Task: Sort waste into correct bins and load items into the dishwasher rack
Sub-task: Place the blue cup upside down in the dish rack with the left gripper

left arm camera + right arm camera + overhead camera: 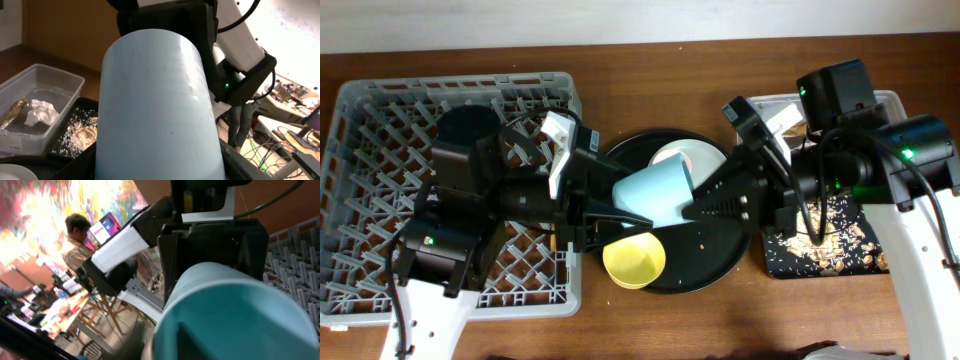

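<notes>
Overhead | light blue cup axis L-R | mouth twd R gripper

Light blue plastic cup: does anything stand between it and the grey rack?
No loose object does. Only the left arm's fingers, against the light blue plastic cup, lie toward the grey plastic pegged rack.

Robotics lab, office-style. Ahead of the fingers of the right gripper: person at an open laptop, cluttered desk alongside. Ahead and right of the fingers of the left gripper: messy bench, loose cables below, second laptop.
</notes>
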